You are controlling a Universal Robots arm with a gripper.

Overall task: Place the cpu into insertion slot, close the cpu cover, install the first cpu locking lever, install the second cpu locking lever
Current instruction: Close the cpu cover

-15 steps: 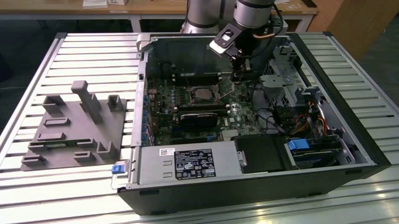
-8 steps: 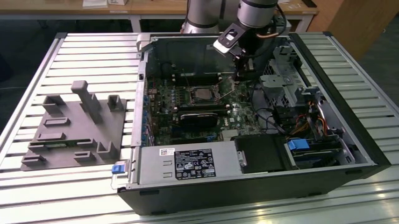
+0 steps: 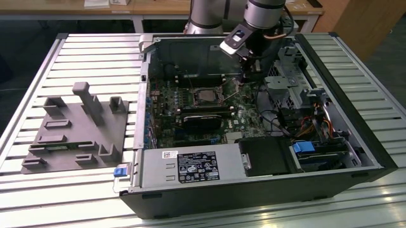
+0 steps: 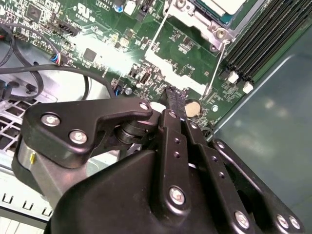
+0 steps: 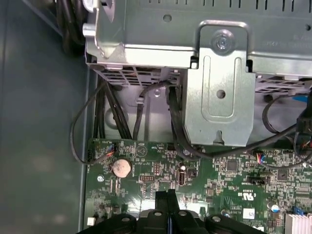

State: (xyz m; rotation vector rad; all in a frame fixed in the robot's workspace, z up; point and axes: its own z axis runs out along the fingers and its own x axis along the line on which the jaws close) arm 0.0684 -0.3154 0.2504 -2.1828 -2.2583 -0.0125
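Note:
The cpu (image 3: 204,95) lies in its socket in the middle of the motherboard; its silvery top (image 4: 222,5) also shows in the second wrist view. The cpu cover (image 4: 192,18) is the metal frame swung open from the socket, sticking out toward my gripper. A thin wire locking lever stands up at the exterior view's left of the socket. My gripper (image 3: 247,78) hangs just to the exterior view's right of the socket. Its black fingers (image 4: 175,100) are shut together with nothing between them, low over the board near a coin battery (image 5: 122,168).
The open computer case (image 3: 374,142) lies on a slatted table. A metal drive cage (image 5: 219,92) and black cables (image 5: 107,112) stand close beside the gripper. Memory slots (image 4: 258,48) flank the socket. A grey fixture block (image 3: 76,128) sits at the exterior view's left.

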